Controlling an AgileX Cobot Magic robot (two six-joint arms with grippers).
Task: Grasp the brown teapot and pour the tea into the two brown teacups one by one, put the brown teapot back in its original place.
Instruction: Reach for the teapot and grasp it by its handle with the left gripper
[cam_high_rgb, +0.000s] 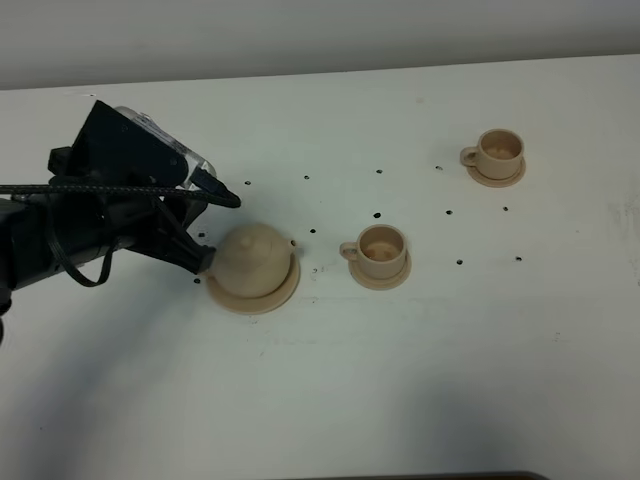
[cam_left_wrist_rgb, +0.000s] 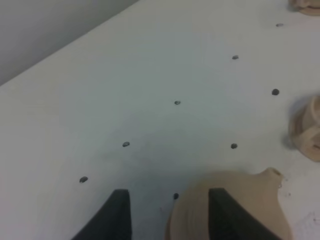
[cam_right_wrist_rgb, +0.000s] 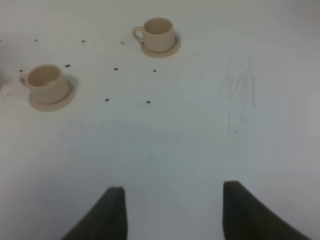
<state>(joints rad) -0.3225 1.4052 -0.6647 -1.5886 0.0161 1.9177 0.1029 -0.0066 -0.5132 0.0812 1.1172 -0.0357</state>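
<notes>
The left gripper (cam_left_wrist_rgb: 169, 194) stands spread. The brown teapot (cam_left_wrist_rgb: 255, 210) bulges partly into the gap, and one finger crosses in front of its body.

— What does the left arm (cam_high_rgb: 60, 235) look like on your feed?
— I see matte black, boxy links, a black braided cable (cam_high_rgb: 120, 186) strung along it, and a clear plastic housing (cam_high_rgb: 170, 145) at the wrist.
— And the pincers?
— On my wrist views, the left pincer (cam_left_wrist_rgb: 169, 215) and the right pincer (cam_right_wrist_rgb: 175, 212) each have two dark, wedge-shaped fingers (cam_right_wrist_rgb: 112, 212).
</notes>
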